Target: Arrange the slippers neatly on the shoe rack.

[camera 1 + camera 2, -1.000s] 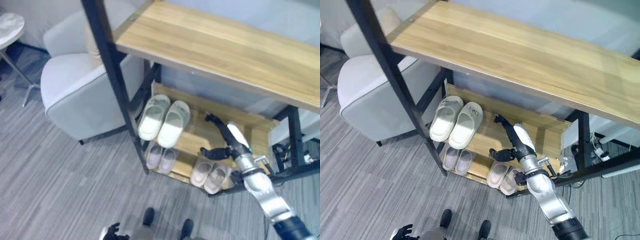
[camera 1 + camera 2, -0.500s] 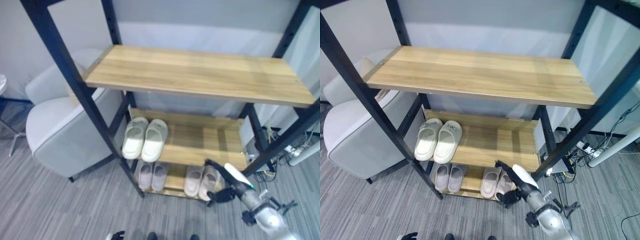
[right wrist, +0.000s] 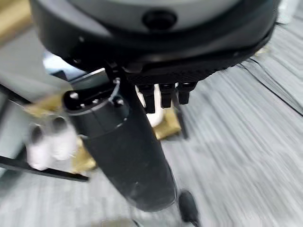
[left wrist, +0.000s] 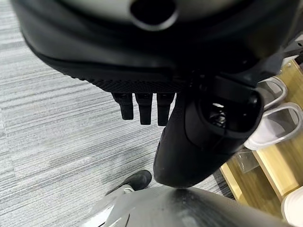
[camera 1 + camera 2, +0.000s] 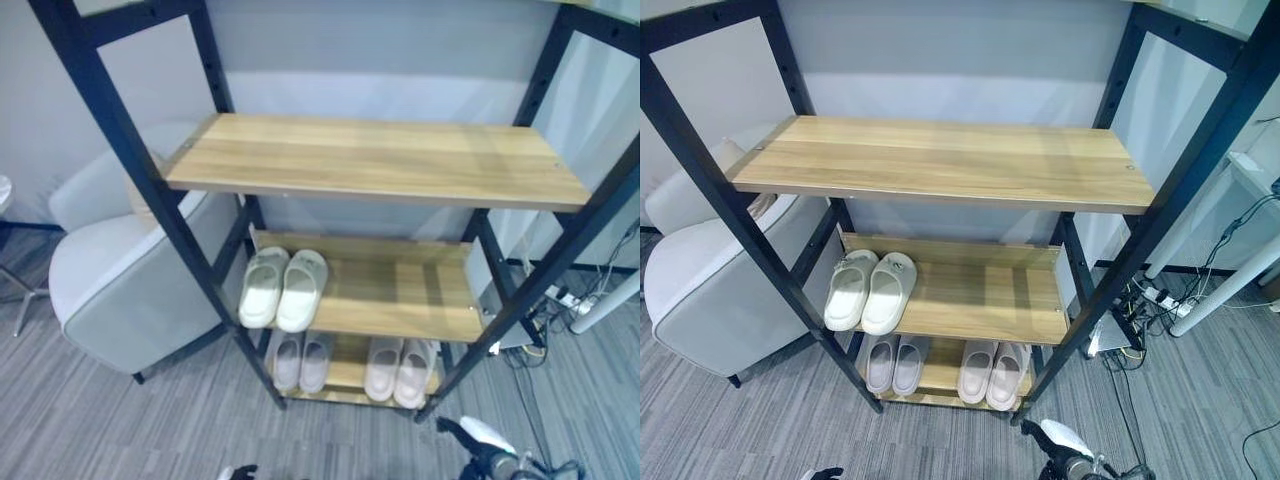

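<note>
Slippers are the subject of inspection, and all visible pairs sit on the black-framed shoe rack with wooden shelves (image 5: 380, 160).

Left eye view: a pair of white foam slippers (image 5: 283, 288) lies at the left end of the middle shelf, centre-left of the frame, side by side and touching, long axes running front to back with toes toward the wall. On the bottom shelf stand a smaller pale lilac pair (image 5: 300, 361) on the left and a pale beige pair (image 5: 398, 371) on the right, aligned the same way. The right half of the middle shelf and the whole top shelf are bare. The right hand (image 5: 480, 443) shows at the lower right edge, below and in front of the rack, well apart from every slipper; the beige pair lies nearest it, up and to the left. A light grey upholstered armchair (image 5: 120, 290) stands left of the rack.

Right eye view: same layout. The left hand (image 5: 823, 473) shows at the bottom edge, lower left, over grey striped carpet (image 5: 740, 430), well apart from the rack.

Left wrist view: the left hand's fingers (image 4: 144, 106) hang straight and relaxed, holding nothing; a white slipper on a wooden shelf shows past the thumb.

Right wrist view: the right hand's fingers (image 3: 164, 96) are straight and loose, holding nothing, with blurred pale slippers beyond.

Judgement: the right hand is the nearer for any further adjustment; the arrangement appears largely complete.
</note>
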`<state>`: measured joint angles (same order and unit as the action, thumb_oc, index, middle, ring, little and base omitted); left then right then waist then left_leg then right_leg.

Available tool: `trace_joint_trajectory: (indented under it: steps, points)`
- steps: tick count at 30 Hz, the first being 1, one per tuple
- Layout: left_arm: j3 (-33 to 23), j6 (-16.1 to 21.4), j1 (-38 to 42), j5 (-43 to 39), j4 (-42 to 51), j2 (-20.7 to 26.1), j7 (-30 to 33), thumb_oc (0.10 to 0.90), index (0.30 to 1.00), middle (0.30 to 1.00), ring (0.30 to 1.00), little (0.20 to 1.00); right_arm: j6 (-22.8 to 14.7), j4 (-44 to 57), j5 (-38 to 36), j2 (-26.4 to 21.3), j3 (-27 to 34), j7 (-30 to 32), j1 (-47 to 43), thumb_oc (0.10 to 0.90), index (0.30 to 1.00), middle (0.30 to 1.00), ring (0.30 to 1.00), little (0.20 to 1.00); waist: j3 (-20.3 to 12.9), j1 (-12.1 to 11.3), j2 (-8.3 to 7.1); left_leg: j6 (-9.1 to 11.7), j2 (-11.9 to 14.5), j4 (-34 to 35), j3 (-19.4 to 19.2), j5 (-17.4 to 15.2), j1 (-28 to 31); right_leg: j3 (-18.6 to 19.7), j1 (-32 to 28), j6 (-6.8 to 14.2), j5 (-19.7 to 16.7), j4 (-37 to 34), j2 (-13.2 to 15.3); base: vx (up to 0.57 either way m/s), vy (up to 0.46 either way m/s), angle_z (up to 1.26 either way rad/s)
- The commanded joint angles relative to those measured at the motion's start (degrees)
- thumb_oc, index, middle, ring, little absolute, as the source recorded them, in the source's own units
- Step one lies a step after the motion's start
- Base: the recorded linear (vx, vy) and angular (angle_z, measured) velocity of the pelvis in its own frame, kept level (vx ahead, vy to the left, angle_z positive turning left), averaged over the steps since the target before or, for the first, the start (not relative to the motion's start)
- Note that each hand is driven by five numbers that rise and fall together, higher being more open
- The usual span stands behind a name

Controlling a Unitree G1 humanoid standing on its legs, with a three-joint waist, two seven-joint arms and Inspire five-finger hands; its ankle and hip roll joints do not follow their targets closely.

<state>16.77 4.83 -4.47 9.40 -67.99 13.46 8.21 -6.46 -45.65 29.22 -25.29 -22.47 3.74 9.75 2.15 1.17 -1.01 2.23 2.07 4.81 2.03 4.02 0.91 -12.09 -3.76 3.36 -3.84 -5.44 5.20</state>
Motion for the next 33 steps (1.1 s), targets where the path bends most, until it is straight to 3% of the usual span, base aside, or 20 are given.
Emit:
trace_joint_trajectory:
  steps: [1,5,8,11,14,18,20,22,26,29,32,33]
  points:
    - [1.94,2.23,5.85,-0.14,-1.85,-3.25,0.01,0.800,0.900,0.900,0.900,0.900,-0.03,-0.99,-2.29,0.46,-0.44,5.14,-5.79,0.800,0.900,0.900,0.900,0.900,0.76,-1.17,-0.24,2.82,3.39,-0.07,-0.16,-2.88,-0.47,-0.04,0.59,1.12,6.52,3.26,0.04,-0.05,-0.049,0.12]
    - [2.21,2.43,7.02,-1.37,-1.63,-2.30,1.36,0.800,0.900,0.900,0.900,0.900,1.00,-8.74,-4.96,3.11,-1.52,6.77,-8.85,0.800,0.900,0.900,0.900,0.900,2.57,-2.21,-0.31,3.25,3.63,-1.10,1.39,-1.38,-3.28,0.65,1.32,0.50,6.50,2.52,-0.75,-0.12,-0.087,0.21]
    - [2.73,2.46,8.47,-1.45,-1.72,-2.28,2.32,0.800,0.900,0.900,0.900,0.900,1.46,-11.91,-7.04,3.44,-1.00,8.08,-10.72,0.800,0.900,0.900,0.900,0.900,4.49,-2.82,-0.92,3.88,2.52,-5.58,3.30,-1.54,-6.77,0.20,2.35,0.24,5.80,2.32,-0.25,-0.19,-0.051,0.19]
    - [2.35,2.05,9.17,-1.26,-2.77,-2.59,2.51,0.800,0.900,0.900,0.900,0.900,2.02,-14.17,-8.02,3.43,-0.45,8.66,-11.83,0.800,0.900,0.900,0.900,0.900,4.96,-2.07,-2.51,3.74,1.13,-12.09,4.23,-6.70,-7.02,-0.22,4.80,0.12,4.43,2.95,1.30,-0.20,-0.010,0.30]
    - [1.94,1.80,8.59,-0.62,-3.72,-2.82,2.42,0.800,0.900,0.900,0.900,0.900,2.14,-16.65,-8.65,4.04,-0.17,8.47,-11.66,0.800,0.900,0.900,0.900,0.900,4.28,-1.23,-3.17,3.47,1.56,-16.05,4.64,-10.13,-4.04,-0.20,5.80,0.16,3.15,2.91,1.88,-0.10,0.049,0.03]
    - [2.20,1.99,8.70,-0.20,-4.08,-3.22,2.38,0.800,0.900,0.900,0.900,0.900,2.53,-20.18,-8.33,4.92,-0.32,7.99,-11.83,0.800,0.900,0.900,0.900,0.900,3.45,0.05,-2.44,3.91,2.88,-14.64,5.36,-11.78,1.22,-0.73,7.42,0.67,1.67,2.97,1.67,-0.08,0.116,-0.01]
    - [3.18,2.18,9.04,0.11,-3.37,-3.82,1.98,0.800,0.900,0.900,0.900,0.900,3.00,-21.80,-8.61,5.50,-0.08,7.49,-11.95,0.800,0.900,0.900,0.900,0.900,3.13,0.81,-2.28,2.85,1.61,-11.17,5.65,-14.64,2.36,-0.63,8.98,1.76,-0.10,2.99,2.28,-0.05,0.111,0.32]
    - [3.38,2.24,9.26,0.09,-3.24,-3.84,1.92,0.800,0.900,0.900,0.900,0.900,3.22,-22.33,-8.59,5.69,0.01,7.53,-12.06,0.800,0.900,0.900,0.900,0.900,3.36,0.86,-2.32,2.44,1.01,-10.33,5.66,-15.04,2.57,-0.48,9.81,2.11,-0.72,3.25,2.60,-0.09,0.132,0.41]
    - [3.44,2.54,10.02,-0.01,-3.73,-3.26,1.21,0.800,0.900,0.900,0.900,0.900,4.48,-23.89,-9.45,7.06,0.98,7.21,-13.25,0.800,0.900,0.900,0.900,0.900,5.67,0.53,-3.17,0.16,-2.19,-7.21,5.71,-14.82,1.71,0.84,14.40,4.84,-5.07,3.70,5.34,-0.20,0.172,-0.02]
    - [2.92,2.42,10.41,0.49,-4.41,-2.42,1.42,0.800,0.900,0.900,0.900,0.900,5.07,-23.81,-9.01,7.39,1.02,7.16,-14.40,0.800,0.900,0.900,0.900,0.900,6.82,0.52,-3.35,-0.38,-2.80,-6.40,4.91,-13.73,0.79,1.47,16.83,6.16,-6.45,4.41,6.52,-0.19,0.091,-0.13]
    - [1.12,2.13,10.18,-0.16,-4.84,-0.11,1.35,0.800,0.900,0.900,0.900,0.900,5.07,-23.88,-9.85,7.70,0.90,6.75,-14.72,0.800,0.900,0.900,0.900,0.900,6.91,-1.28,-2.90,-1.94,-3.40,-5.87,3.36,-11.35,-2.12,4.78,14.69,4.78,-0.57,11.54,4.76,-0.33,0.140,-0.17]
    - [1.12,2.12,10.21,-0.16,-4.84,-0.08,1.35,0.800,0.900,0.900,0.900,0.900,5.07,-23.88,-9.85,7.73,0.91,6.75,-14.75,0.800,0.900,0.900,0.900,0.900,6.83,-1.21,-3.04,-1.97,-3.57,-5.79,3.38,-11.06,-2.32,4.79,14.86,4.82,-0.76,11.46,4.93,-0.09,0.056,-0.28]
